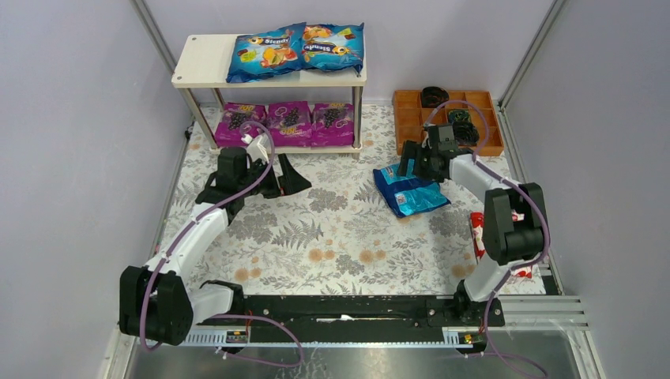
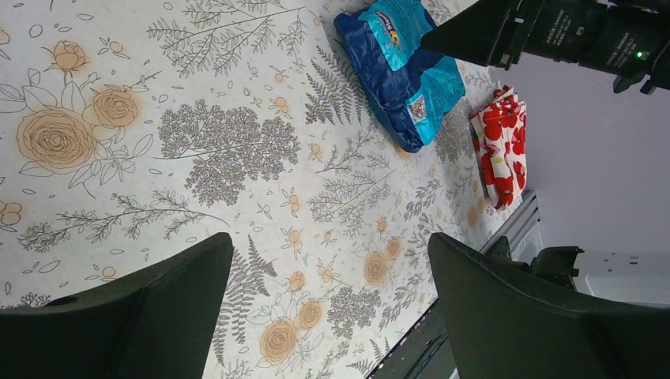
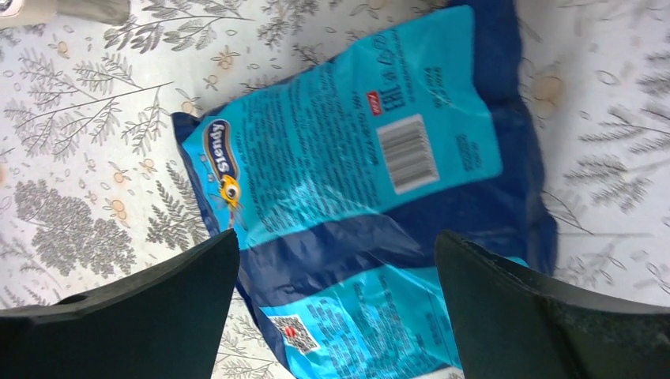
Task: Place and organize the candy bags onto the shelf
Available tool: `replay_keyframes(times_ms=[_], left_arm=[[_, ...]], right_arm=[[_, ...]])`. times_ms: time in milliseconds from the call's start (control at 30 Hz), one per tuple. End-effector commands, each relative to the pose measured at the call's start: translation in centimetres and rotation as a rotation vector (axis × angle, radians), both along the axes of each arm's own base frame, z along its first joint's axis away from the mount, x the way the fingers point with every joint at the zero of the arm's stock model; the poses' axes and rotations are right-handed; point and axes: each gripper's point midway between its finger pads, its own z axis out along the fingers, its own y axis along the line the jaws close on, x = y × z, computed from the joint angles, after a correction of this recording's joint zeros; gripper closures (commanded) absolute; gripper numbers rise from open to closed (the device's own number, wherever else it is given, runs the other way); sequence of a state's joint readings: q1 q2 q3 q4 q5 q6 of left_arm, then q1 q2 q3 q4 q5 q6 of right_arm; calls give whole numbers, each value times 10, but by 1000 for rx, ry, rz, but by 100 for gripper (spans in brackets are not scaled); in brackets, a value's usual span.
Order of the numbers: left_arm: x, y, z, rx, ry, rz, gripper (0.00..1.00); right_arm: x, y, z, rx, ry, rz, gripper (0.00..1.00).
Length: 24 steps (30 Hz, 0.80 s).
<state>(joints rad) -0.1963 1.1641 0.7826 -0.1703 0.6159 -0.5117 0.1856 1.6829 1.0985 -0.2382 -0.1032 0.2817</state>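
The shelf (image 1: 201,61) stands at the back left. Two blue candy bags (image 1: 265,54) (image 1: 332,43) lie on its top board and three purple bags (image 1: 288,122) fill the lower board. A third blue bag (image 1: 409,193) lies back side up on the floral table, right of centre. My right gripper (image 1: 404,167) is open over this bag's far end, with the bag (image 3: 355,181) between and below its spread fingers (image 3: 336,308). My left gripper (image 1: 288,181) is open and empty in front of the shelf, above bare cloth (image 2: 328,316); the blue bag also shows in the left wrist view (image 2: 403,71).
An orange compartment tray (image 1: 411,118) with dark parts stands at the back right. A white packet with red flowers (image 1: 478,233) lies by the right arm's base and also shows in the left wrist view (image 2: 502,146). Grey walls enclose the table.
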Motion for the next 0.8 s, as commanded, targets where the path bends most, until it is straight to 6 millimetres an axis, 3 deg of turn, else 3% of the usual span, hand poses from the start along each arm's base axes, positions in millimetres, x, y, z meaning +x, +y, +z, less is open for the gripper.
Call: replay_keyframes(times_ms=[0, 133, 300, 433, 600, 667, 767], left_arm=[[6, 0, 12, 9, -62, -3, 1], [8, 1, 8, 13, -57, 7, 1], [11, 5, 0, 26, -45, 33, 1], [10, 2, -8, 7, -7, 34, 1], [7, -9, -19, -79, 73, 36, 1], [4, -14, -22, -117, 94, 49, 2], [-3, -24, -30, -179, 129, 65, 2]], right_arm=[[-1, 25, -3, 98, 57, 105, 0], [-12, 38, -15, 102, 98, 148, 0], [-41, 76, -23, 69, 164, 271, 0], [-75, 126, -17, 119, 165, 362, 0], [-117, 194, 6, 292, 151, 486, 0], [-125, 197, 13, 314, 143, 504, 0], [-124, 176, 19, 209, 98, 475, 0]])
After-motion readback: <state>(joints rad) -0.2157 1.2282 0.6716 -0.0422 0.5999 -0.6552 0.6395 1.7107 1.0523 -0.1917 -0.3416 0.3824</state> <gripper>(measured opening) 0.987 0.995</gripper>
